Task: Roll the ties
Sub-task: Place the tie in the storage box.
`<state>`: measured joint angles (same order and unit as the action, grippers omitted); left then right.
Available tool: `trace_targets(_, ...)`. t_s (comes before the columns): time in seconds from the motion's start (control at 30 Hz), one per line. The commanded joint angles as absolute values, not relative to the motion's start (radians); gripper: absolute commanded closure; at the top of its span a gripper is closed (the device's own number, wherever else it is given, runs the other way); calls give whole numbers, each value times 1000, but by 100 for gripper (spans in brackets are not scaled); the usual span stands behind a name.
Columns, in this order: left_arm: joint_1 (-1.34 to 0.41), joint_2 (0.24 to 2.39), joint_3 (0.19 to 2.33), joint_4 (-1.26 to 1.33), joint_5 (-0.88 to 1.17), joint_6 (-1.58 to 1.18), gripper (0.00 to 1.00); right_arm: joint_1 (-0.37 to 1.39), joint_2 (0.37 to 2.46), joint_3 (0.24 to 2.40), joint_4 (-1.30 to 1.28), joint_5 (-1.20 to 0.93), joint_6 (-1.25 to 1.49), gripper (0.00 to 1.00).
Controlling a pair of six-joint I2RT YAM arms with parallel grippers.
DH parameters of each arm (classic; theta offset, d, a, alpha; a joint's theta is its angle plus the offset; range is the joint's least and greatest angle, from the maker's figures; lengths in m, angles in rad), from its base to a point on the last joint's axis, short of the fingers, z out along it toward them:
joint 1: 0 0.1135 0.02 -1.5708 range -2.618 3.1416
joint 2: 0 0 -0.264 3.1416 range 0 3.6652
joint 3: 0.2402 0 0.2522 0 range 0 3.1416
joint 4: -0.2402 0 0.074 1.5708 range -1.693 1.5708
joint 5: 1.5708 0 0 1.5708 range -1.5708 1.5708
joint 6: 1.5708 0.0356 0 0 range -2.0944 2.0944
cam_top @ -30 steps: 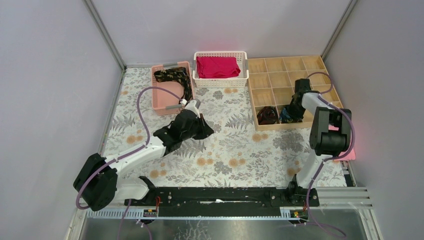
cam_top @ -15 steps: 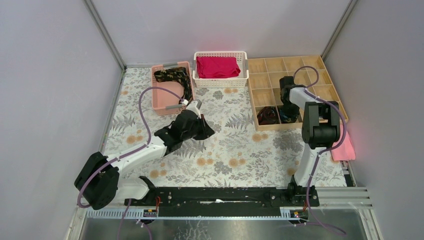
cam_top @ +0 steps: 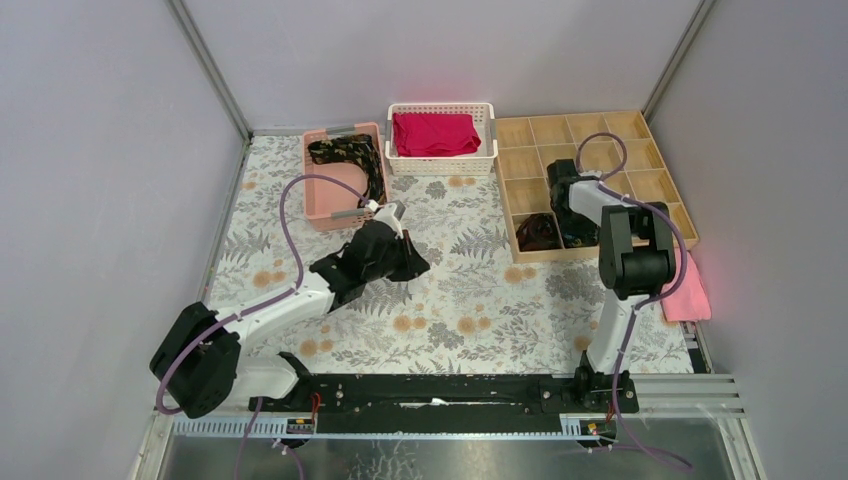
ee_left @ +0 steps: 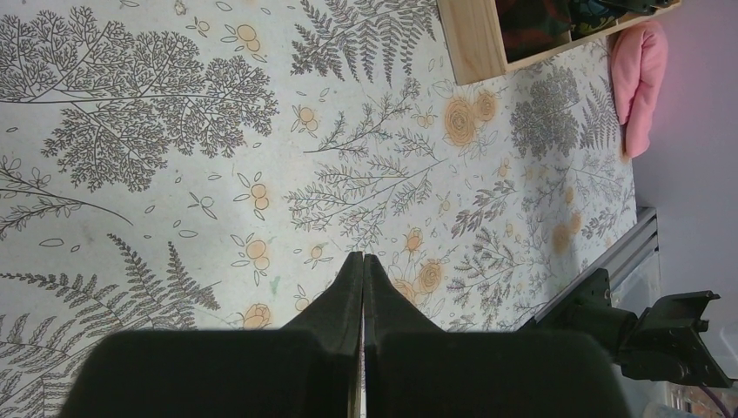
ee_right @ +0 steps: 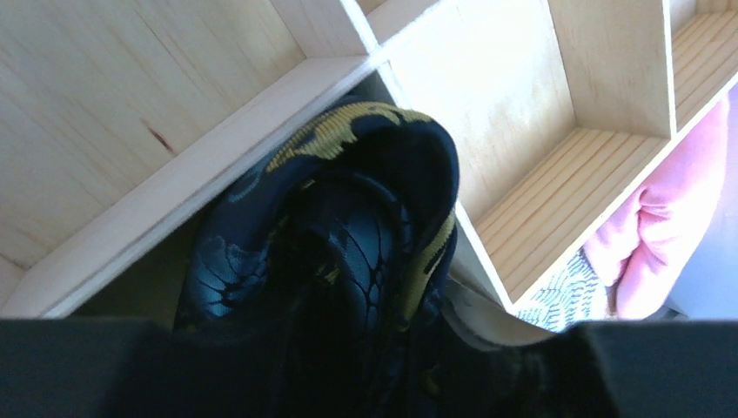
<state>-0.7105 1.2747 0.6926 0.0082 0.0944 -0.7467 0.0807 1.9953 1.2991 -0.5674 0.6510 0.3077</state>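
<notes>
One tie point(cam_top: 349, 156), black with gold pattern, lies loose in the pink bin point(cam_top: 318, 200). A dark coiled tie point(cam_top: 537, 232) sits in the front-left cell of the wooden organizer point(cam_top: 560, 251). In the cell beside it, a blue-and-gold coiled tie point(ee_right: 348, 226) fills the right wrist view. My right gripper point(cam_top: 570, 222) reaches down onto that coil. Its fingers are lost in the dark against the fabric. My left gripper point(ee_left: 363, 258) hovers over the floral mat, shut with nothing between its fingers; it also shows from above as the left gripper point(cam_top: 405, 262).
A white basket point(cam_top: 485, 160) with folded red cloth point(cam_top: 435, 133) stands at the back. A pink towel point(cam_top: 685, 290) lies at the mat's right edge. The organizer's other cells point(cam_top: 580, 130) hold nothing. Grey walls close in on three sides.
My right arm has swung left, uncovering more of the pink towel. The left arm has barely moved.
</notes>
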Motion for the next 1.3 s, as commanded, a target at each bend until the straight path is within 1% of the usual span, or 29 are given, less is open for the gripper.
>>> trace_targets(0.0,-704,1288,686,57,121,-718,100,71,1988,1130,-702,490,325,48)
trace_targets(0.07,-704,1286,686,57,120,-717,100,71,1912,1092,-669,453,328,41)
trace_targets(0.1,-704,1286,685,56,122,-716,100,71,1876,1077,-657,437,328,37)
trace_targets(0.13,-704,1286,686,55,122,-716,100,72,1841,1062,-643,416,328,35)
trace_targets(0.3,-704,1297,683,64,130,-719,100,71,1683,996,-589,268,330,35)
trace_targets(0.4,-703,1313,685,73,147,-721,100,71,1609,990,-595,293,348,38)
trace_targets(0.5,-704,1329,681,87,161,-724,100,70,1547,993,-583,332,359,34)
trace_targets(0.7,-704,1342,685,100,174,-731,100,70,1454,1018,-581,353,377,34)
trace_targets(0.83,-704,1342,692,97,170,-729,100,71,1380,1021,-591,326,385,35)
trace_targets(0.87,-703,1344,693,98,169,-729,100,71,1360,1016,-591,322,386,38)
trace_targets(0.93,-705,1350,696,99,170,-730,100,71,1340,998,-578,317,382,56)
trace_targets(0.97,-703,1354,697,101,171,-730,100,71,1340,997,-582,321,381,69)
trace_targets(1.0,-704,1358,698,102,172,-731,100,71,1346,998,-589,323,381,85)
trace_targets(1.03,-704,1362,699,105,175,-733,100,70,1354,1000,-599,320,379,94)
trace_targets(1.07,-704,1365,699,105,178,-733,100,70,1363,999,-603,324,380,99)
trace_targets(1.27,-703,1358,691,109,190,-738,100,70,1425,967,-601,339,388,100)
